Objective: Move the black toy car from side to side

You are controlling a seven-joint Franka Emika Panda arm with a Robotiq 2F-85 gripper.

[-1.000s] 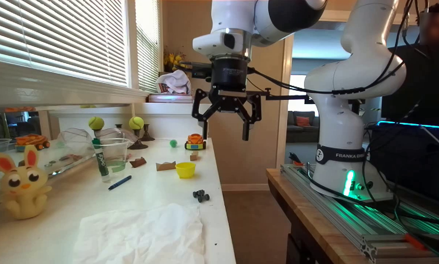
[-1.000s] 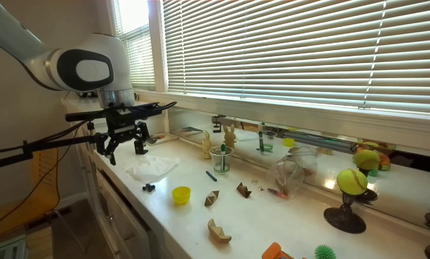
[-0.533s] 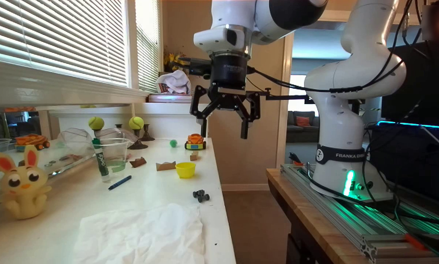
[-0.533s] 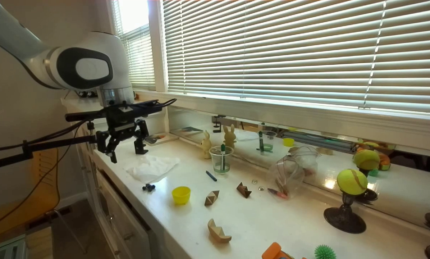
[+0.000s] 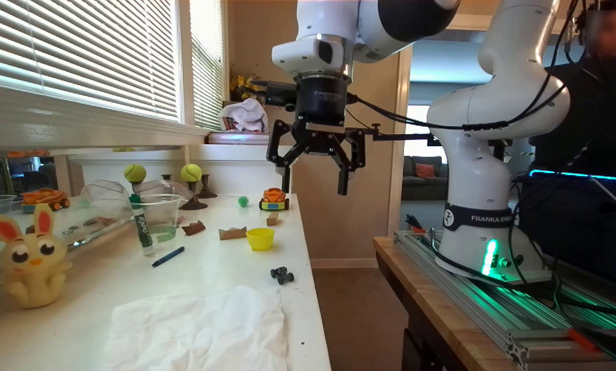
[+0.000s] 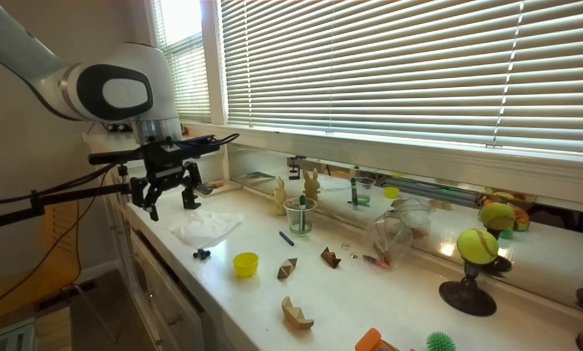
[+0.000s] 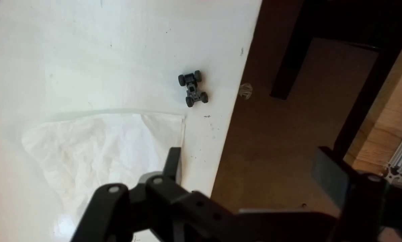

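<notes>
The black toy car [image 5: 282, 275] stands on its wheels on the white counter near its front edge. It also shows in an exterior view [image 6: 202, 254] and in the wrist view [image 7: 192, 88], with chunky wheels and a small dark body. My gripper [image 5: 314, 192] is open and empty, held well above the counter. In the wrist view the open jaws [image 7: 248, 149] straddle the counter edge, one finger over the white cloth side and one over the floor gap. The car lies outside the jaws, beyond the fingertips. The gripper also shows in an exterior view [image 6: 172, 213].
A crumpled white cloth [image 7: 103, 151] lies beside the car. A yellow cup [image 5: 260, 239], a blue pen [image 5: 168, 256], a clear cup [image 6: 300, 217] with a green marker, folded paper pieces [image 6: 287, 268] and a bunny toy [image 5: 34, 263] stand about. The counter edge [image 7: 233, 114] drops off close to the car.
My gripper has risen very slightly since one second ago and holds still over the last half second. The car has not moved. A person at the far right has shifted.
</notes>
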